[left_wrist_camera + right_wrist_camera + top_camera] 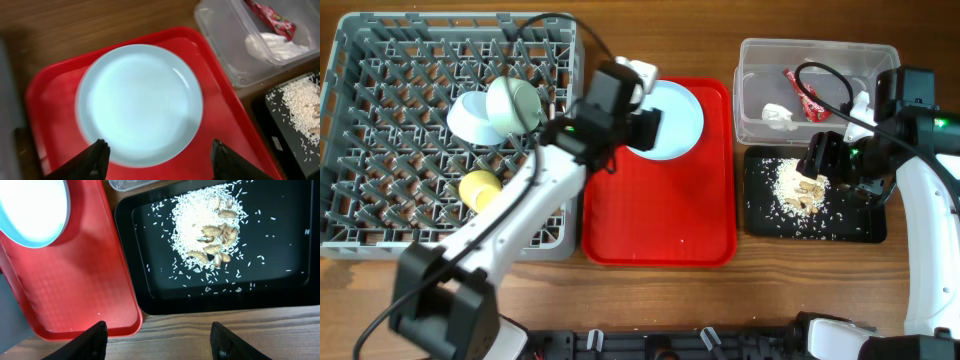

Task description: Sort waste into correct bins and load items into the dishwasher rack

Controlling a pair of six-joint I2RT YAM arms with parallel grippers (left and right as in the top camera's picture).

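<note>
A round pale blue plate (678, 120) lies at the back of the red serving tray (660, 220). My left gripper (645, 125) hovers open over the plate's near rim (140, 102), fingers (160, 142) apart and empty. Two pale bowls (515, 105) (470, 118) and a yellow cup (479, 187) sit in the grey dishwasher rack (380, 150). The clear tub (760, 60) holds the red wrapper (804, 95) and white napkin (779, 116). Beige food scraps (798, 185) lie on the black tray (820, 225). My right gripper (820, 155) is open and empty above it (159, 325). Spoon and fork are out of view.
The red serving tray (75, 280) sits between the rack and the black tray (280, 275), close beside both. Loose rice grains are scattered round the scrap pile (207, 235). A strip of wooden table (225, 330) runs along the front.
</note>
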